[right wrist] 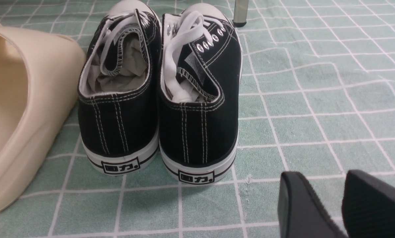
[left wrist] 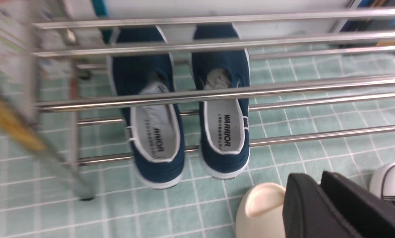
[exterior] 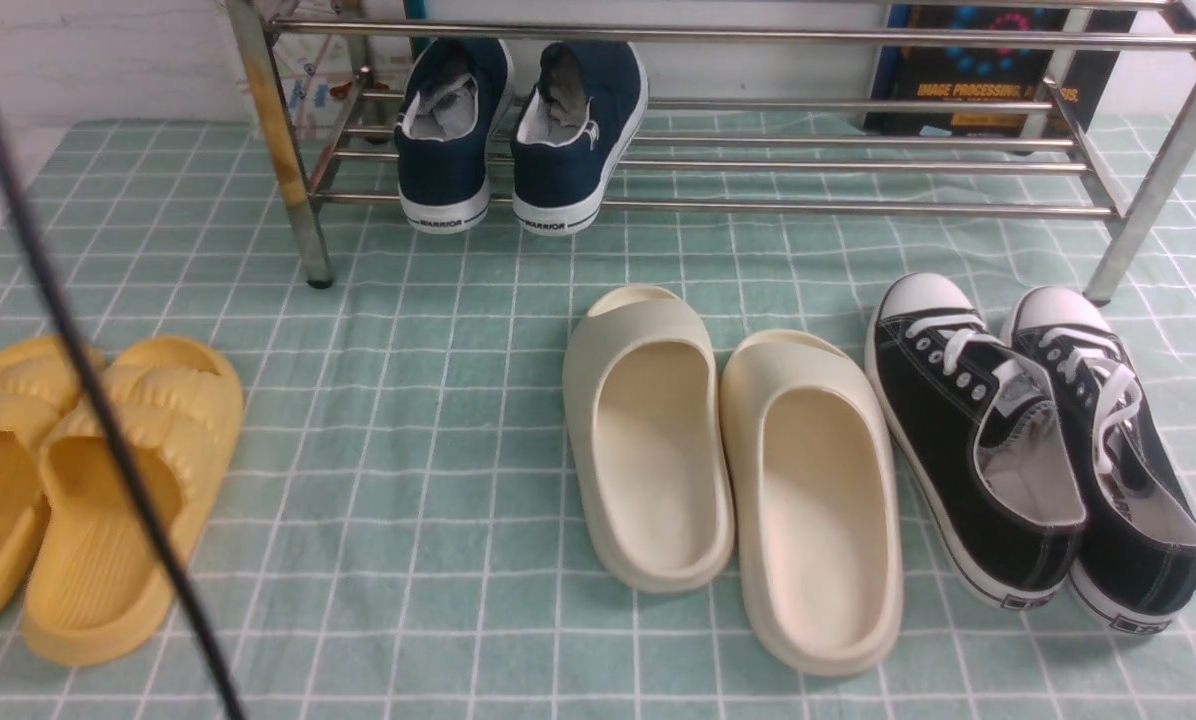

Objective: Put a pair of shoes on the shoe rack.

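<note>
The pair of navy slip-on shoes, left [exterior: 448, 150] and right [exterior: 573, 150], stands side by side on the lower tubes of the steel shoe rack [exterior: 758, 208], heels toward me. The left wrist view looks down on both shoes [left wrist: 158, 165] [left wrist: 225, 158] through the rack's tubes [left wrist: 316, 87]. My left gripper [left wrist: 319, 180] is shut and empty, in front of the rack above a cream slipper. My right gripper [right wrist: 329, 185] is open and empty, low over the cloth to the near right of the black sneakers. Neither gripper shows in the front view.
Cream foam slippers [exterior: 728, 460] lie in the middle, with black lace-up sneakers [exterior: 1038, 450] on their right and yellow slippers [exterior: 78, 490] at the left. A black cable [exterior: 88, 400] crosses the left foreground. The rack's rust-stained leg [exterior: 278, 150] stands at the left. A book [exterior: 988, 80] leans behind the rack.
</note>
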Controlling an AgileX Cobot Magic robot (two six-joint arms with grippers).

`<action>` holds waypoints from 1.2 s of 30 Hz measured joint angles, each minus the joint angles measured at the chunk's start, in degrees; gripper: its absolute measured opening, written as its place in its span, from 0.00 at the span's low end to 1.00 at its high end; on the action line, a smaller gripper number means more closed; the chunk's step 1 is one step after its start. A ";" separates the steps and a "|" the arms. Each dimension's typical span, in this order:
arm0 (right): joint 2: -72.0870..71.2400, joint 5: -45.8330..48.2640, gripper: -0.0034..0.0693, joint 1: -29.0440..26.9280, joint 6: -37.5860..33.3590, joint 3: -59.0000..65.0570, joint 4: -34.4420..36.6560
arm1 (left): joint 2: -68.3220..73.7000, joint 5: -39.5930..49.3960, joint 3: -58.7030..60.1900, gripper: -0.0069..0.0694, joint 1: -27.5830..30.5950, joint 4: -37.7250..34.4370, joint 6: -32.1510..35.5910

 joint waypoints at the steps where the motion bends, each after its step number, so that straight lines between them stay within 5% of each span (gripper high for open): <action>1: 0.00 0.00 0.38 0.00 0.00 0.00 0.00 | -1.97 1.34 0.00 0.20 0.00 0.78 0.11; 10: 0.00 0.00 0.38 0.00 0.00 0.00 0.00 | -23.36 4.07 14.80 0.20 0.00 6.39 -1.17; 19: 0.00 0.00 0.38 0.00 0.00 0.00 0.00 | -56.51 -2.35 56.61 0.20 0.00 9.75 -11.28; 25: 0.00 0.00 0.38 0.00 0.00 0.00 0.00 | -71.80 -3.92 74.52 0.20 0.00 10.50 -18.41; 36: 0.00 0.00 0.38 0.00 0.00 0.00 0.00 | -76.77 -1.42 84.25 0.21 0.00 7.99 -19.66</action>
